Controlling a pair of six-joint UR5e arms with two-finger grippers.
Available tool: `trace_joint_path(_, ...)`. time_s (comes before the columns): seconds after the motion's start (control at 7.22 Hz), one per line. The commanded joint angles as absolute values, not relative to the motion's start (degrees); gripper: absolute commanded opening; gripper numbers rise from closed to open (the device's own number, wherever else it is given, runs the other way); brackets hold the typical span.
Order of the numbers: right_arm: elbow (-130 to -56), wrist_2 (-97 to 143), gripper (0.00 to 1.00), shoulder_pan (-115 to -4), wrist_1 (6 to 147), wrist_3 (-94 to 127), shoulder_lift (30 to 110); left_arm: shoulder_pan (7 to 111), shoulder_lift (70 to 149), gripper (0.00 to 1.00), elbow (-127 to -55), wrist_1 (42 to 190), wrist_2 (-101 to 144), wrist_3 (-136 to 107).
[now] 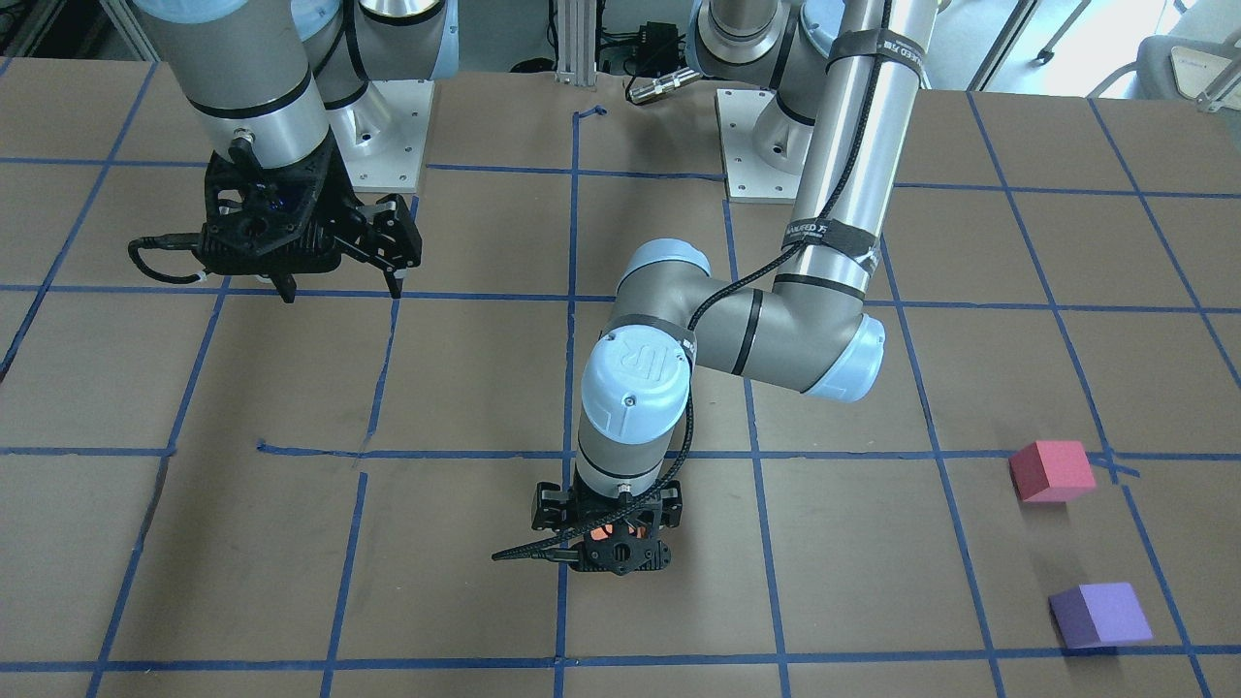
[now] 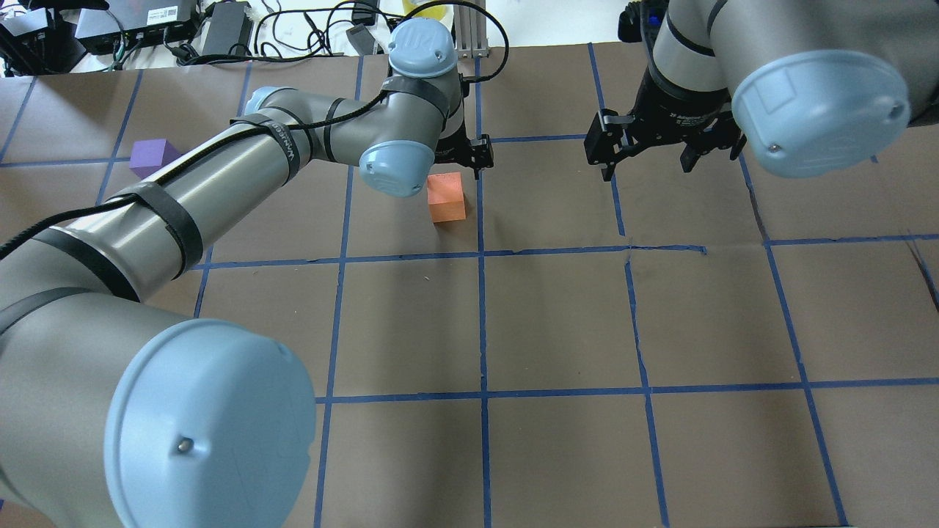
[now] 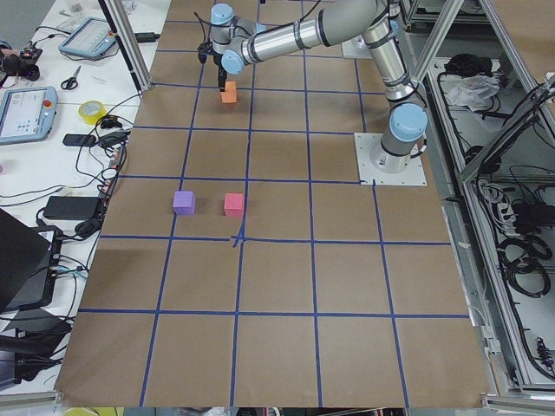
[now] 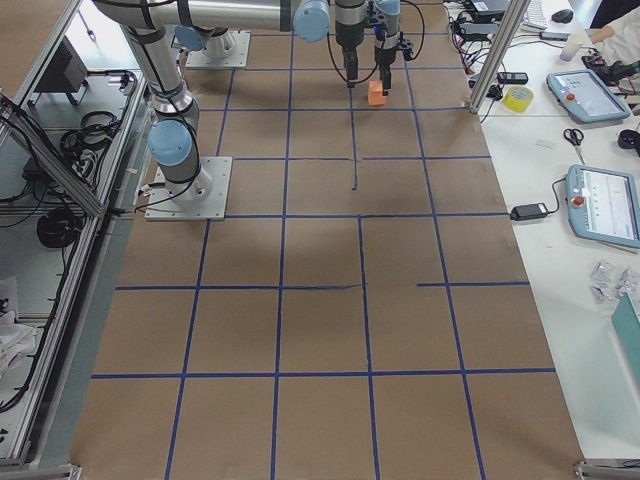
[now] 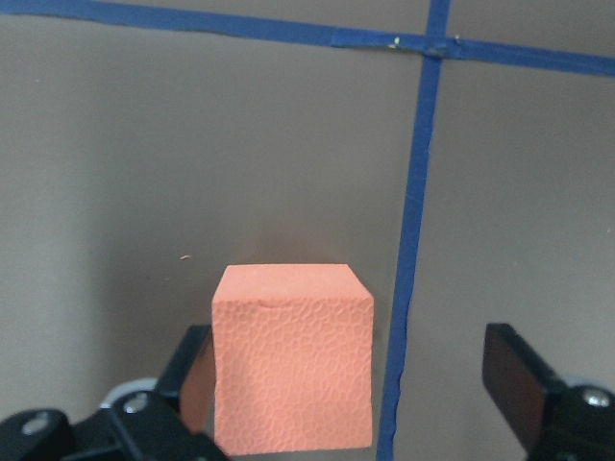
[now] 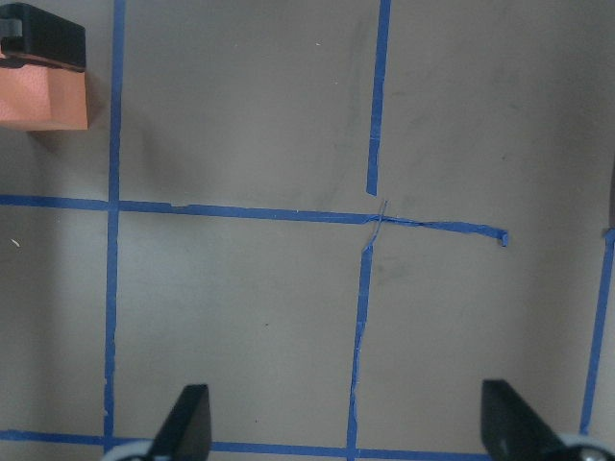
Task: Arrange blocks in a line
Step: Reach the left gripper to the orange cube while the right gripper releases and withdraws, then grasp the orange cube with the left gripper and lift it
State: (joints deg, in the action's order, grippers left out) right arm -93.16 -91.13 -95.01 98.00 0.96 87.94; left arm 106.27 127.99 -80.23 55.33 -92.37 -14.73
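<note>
The taped brown table [image 2: 557, 323] carries everything. The left arm [image 2: 220, 169] reaches to its middle, and the left gripper [image 5: 354, 384] is spread wide astride the orange block [image 2: 446, 196], which sits close against one finger and clear of the other. The right gripper [image 6: 351, 423] hangs open and empty. The pink block [image 1: 1052, 471] and purple block [image 1: 1100, 615] lie well apart from it. Because the orange one is off-centre, closing jaws would likely shove or twist it off line.

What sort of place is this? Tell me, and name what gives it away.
Probably a robotics lab workcell: the left arm and right arm are bolted to a table papered brown and gridded in blue tape, with teach pendants and loose cables on the side bench.
</note>
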Motion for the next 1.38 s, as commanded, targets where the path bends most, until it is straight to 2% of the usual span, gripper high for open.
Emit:
trace_joint_path(0.0, -93.3, -90.7, 1.0, -94.7, 97.6, 0.7, 88.3, 106.3, 128.0, 1.0, -80.0, 56.6, -95.7, -13.7)
trace_joint_path(0.28, -93.6, -89.4, 1.0, -94.6, 96.2, 1.1, 91.4, 106.3, 128.3, 1.0, -81.3, 56.9, -95.7, -15.8)
trace_joint_path(0.55, -93.7, -89.3, 1.0, -94.6, 93.4, 0.7, 92.4, 106.3, 128.3, 0.91, -81.7, 57.7, -94.8, -18.3)
trace_joint_path(0.83, -93.9, -89.3, 1.0, -94.0, 93.7, 0.7, 92.0, 106.3, 128.8, 0.9, -81.7, 57.7, -94.0, -18.5)
trace_joint_path(0.97, -93.9, -89.3, 1.0, -93.3, 94.4, 1.1, 91.8, 106.4, 128.8, 0.73, -81.7, 57.7, -94.0, -18.5)
trace_joint_path(1.11, -93.4, -89.2, 1.0, -92.5, 94.7, 1.7, 91.3, 106.5, 128.8, 0.65, -81.7, 58.0, -94.0, -19.2)
trace_joint_path(1.25, -93.3, -90.2, 1.0, -92.5, 94.6, 1.7, 91.3, 106.8, 128.6, 0.52, -81.7, 58.4, -94.1, -19.9)
